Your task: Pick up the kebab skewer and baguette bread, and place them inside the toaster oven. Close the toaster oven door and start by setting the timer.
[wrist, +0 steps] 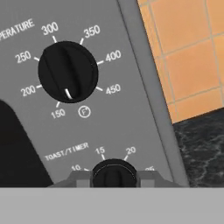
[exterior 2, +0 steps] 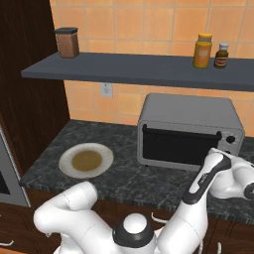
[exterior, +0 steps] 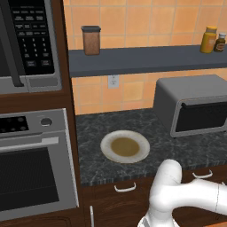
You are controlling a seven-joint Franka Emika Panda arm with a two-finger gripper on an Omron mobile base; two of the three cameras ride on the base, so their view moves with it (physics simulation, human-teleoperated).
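So, working across from the left: the plate [exterior: 125, 146] out on the counter [exterior: 97, 128] is bare, just a brownish centre, no skewer and no bread on it. It sits well off to the left of the gripper, with the toaster oven between them. I'd guess both bits of food are already inside, but the glass is too dark to see through, so can't confirm that.

Next over, the toaster oven [exterior 2: 191, 130] has its door [exterior 2: 181, 145] up and shut flat against the front. So by the look of it, the loading and the door-closing parts are done.

Then the business end. The arm reaches round to the right side of the oven's front panel, and the gripper [wrist: 113, 177] is pressed right up against the control panel. In the hand view the temperature knob [wrist: 68, 72] is above the fingers, with its pointer down near the low end of the scale. Directly at the fingertips, under the "TOAST/TIMER" label, is the timer knob [wrist: 113, 173]. The two fingers are pinched in on either side of it, so the jaws are closed onto that knob, gripping it.

To the right of the gripper there's just the oven's edge, orange tile and a strip of dark counter.

What's left, as far as I can judge: twist the timer knob to actually start it. I can't read where the dial is set from here, since the knob is half cut off at the bottom.
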